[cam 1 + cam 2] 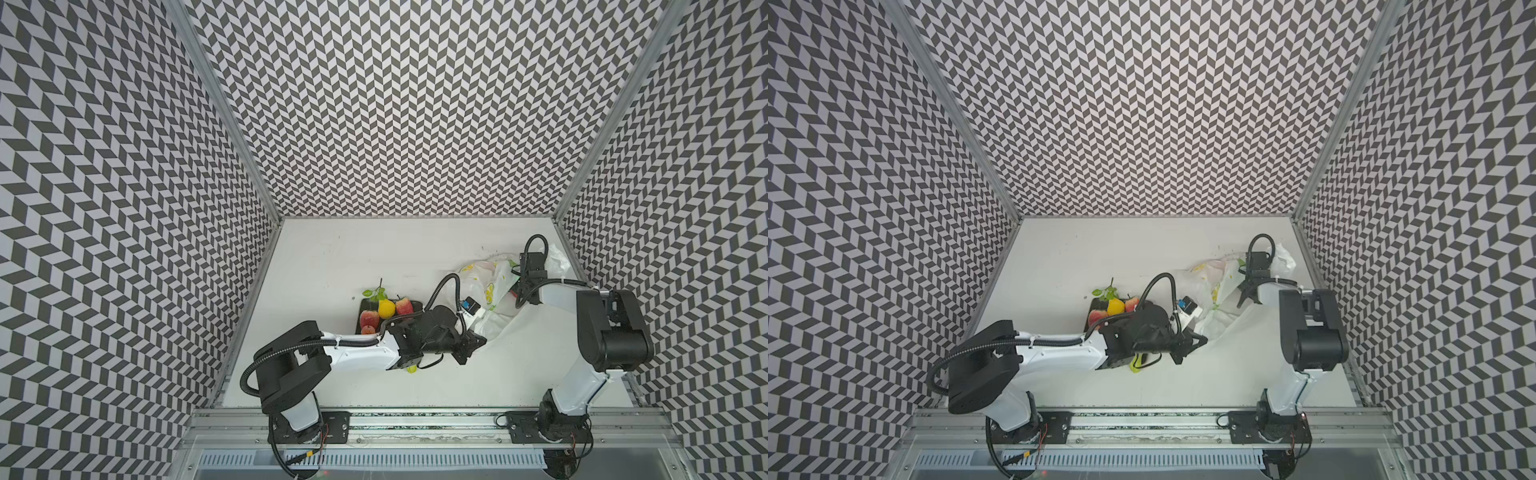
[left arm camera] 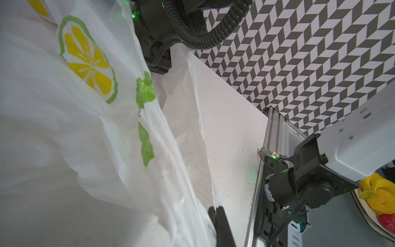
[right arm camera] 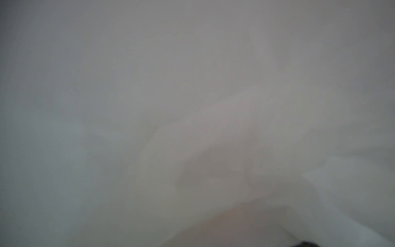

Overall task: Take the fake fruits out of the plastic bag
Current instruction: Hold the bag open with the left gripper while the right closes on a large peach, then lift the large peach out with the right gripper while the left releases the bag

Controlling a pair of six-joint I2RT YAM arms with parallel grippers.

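- The white table (image 1: 332, 257) carries the plastic bag (image 1: 494, 286) — lemon-printed, crumpled on its right side.
- The dark plate (image 1: 362, 309), left of the bag, holds at least five fake fruits (image 1: 369, 319) — a yellow lemon (image 1: 386, 307) among red-yellow ones.
- The left gripper (image 2: 216, 210) is clamped on the bag's edge.
- The right gripper (image 1: 518, 296) reaches into the bag; whether its jaws are open or closed cannot be told.

Crinkly translucent plastic bag (image 2: 85, 132), glossy fruits (image 1: 386, 308)
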